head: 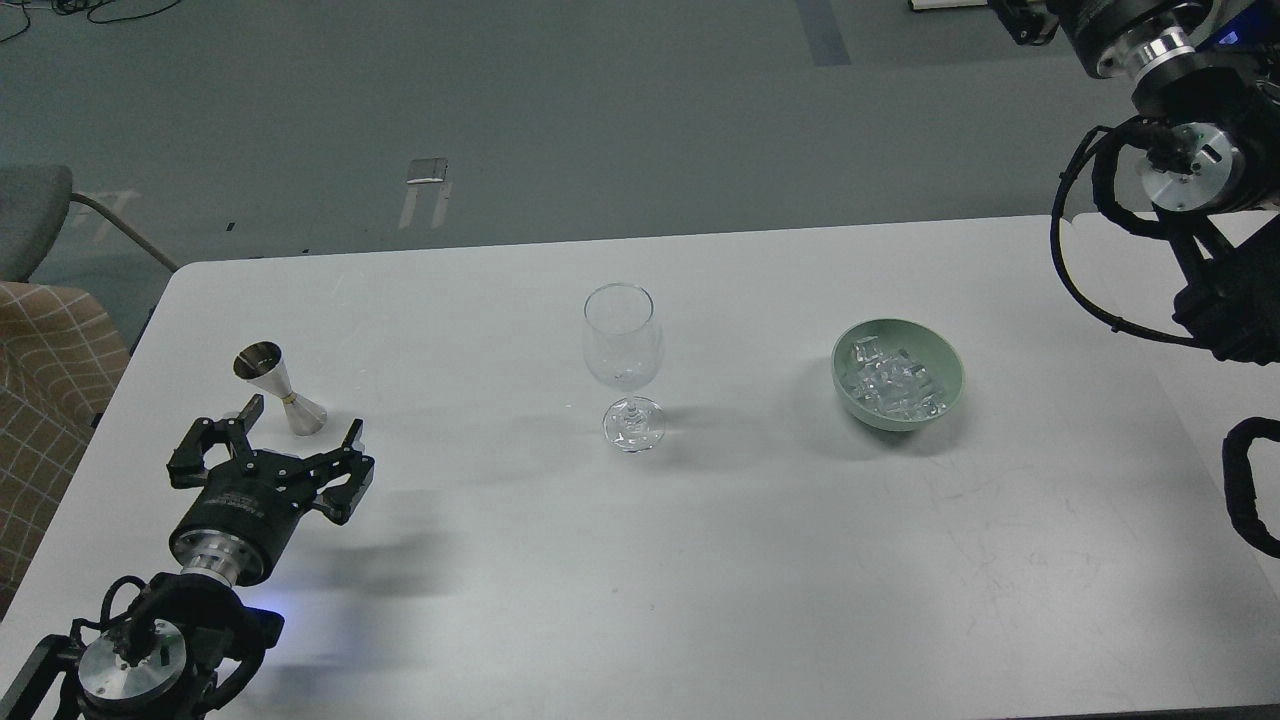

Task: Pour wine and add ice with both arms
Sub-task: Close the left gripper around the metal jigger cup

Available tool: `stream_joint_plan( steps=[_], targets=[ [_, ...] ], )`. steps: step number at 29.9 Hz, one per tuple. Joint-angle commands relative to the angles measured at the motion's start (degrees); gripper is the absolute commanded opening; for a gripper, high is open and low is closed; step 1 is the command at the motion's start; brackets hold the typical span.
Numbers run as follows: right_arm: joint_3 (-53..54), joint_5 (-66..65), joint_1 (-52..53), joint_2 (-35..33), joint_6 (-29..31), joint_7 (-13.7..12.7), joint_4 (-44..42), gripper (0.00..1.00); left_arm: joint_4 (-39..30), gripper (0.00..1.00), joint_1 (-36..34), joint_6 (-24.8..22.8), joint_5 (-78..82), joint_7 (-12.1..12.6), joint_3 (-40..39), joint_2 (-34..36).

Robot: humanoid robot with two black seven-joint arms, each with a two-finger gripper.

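A clear stemmed wine glass point(622, 345) stands upright and empty at the table's middle. Ice cubes point(893, 384) lie piled in a pale green bowl point(948, 372) to its right. A small steel jigger point(283, 391) stands at the left. My left gripper point(303, 420) is open just in front of the jigger, raised well above the table. My right arm point(1190, 160) hangs over the table's far right corner, and its gripper is out of view.
The white table point(640, 580) runs wide in front of the glass and bowl. A grey chair point(30, 215) and a checked cushion point(50, 370) stand off the left edge. Black cable loops point(1075, 270) hang from the right arm.
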Motion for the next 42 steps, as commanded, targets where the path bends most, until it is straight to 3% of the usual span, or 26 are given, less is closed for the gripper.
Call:
stream_joint_plan(
  steps=[1,6,20,27,42],
  targets=[
    [0.05,0.0,0.19,0.03,-0.27,0.01,-0.28,1.0,0.99,0.96,-1.26,2.77,-1.17,0.04,-1.33,-0.26],
    [-0.04,0.0,0.19,0.03,-3.17,-0.43,-0.37,1.0,3.98,0.95,-5.48,8.67,-1.44,0.21,-1.68,-0.79],
    [0.13,0.0,0.11,-0.76,-3.87,-1.05,-0.37,1.0,16.9,0.84,-14.01,8.85,-2.41,0.21,-4.93,-3.08],
    [0.13,0.0,0.11,-0.85,-3.87,-1.05,-0.37,1.0,23.92,0.78,-17.87,8.68,-2.58,3.2,-5.64,-2.99],
    [0.13,0.0,-0.16,-1.2,-3.87,-1.05,-0.46,1.0,28.85,0.72,-22.44,8.77,-2.5,2.5,-6.08,-3.17]
  ],
)
